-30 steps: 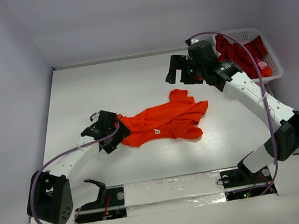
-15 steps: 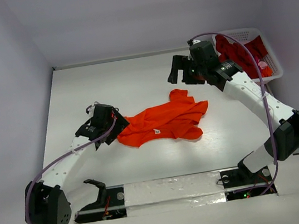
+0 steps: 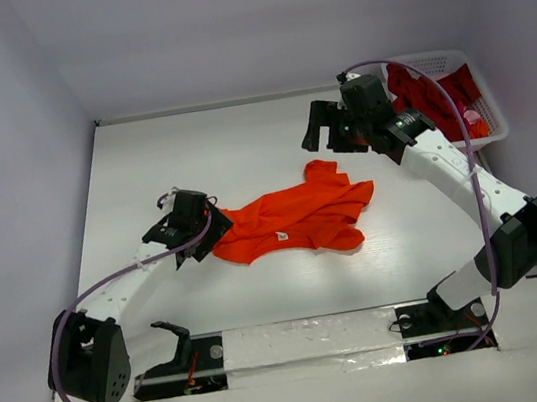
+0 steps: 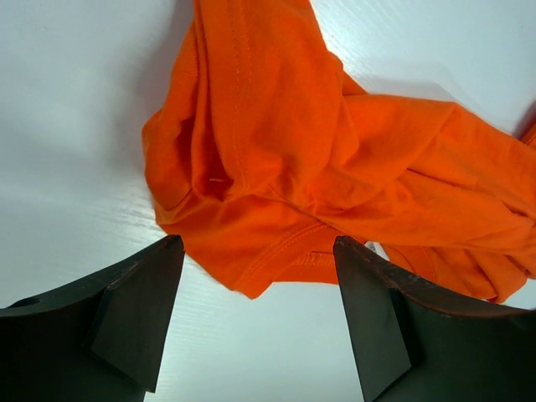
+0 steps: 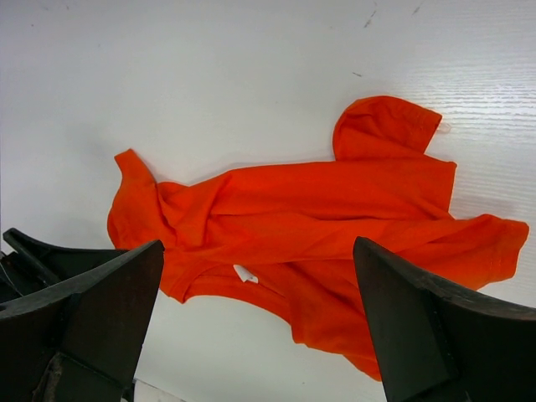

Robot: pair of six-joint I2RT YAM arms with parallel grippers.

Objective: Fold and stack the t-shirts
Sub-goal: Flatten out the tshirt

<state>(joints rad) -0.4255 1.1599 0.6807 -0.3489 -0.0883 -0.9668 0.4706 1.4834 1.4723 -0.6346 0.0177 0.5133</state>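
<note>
Hovering partly open and empty, our left hand [image 4: 258, 318] sits at the nine o'clock edge of the orange t-shirt [image 3: 297, 219], mid-bench [image 3: 190, 152]. Our right hand [image 5: 260, 327], open and empty too, hangs near one o'clock. We might pinch two bunched layers and fold crooked.

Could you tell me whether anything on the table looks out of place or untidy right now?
The orange t-shirt lies crumpled and bunched mid-table rather than spread flat, one sleeve sticking out toward the far side. Darker red shirts sit heaped, unfolded, in the white basket. Nothing looks spilled or damaged.
</note>
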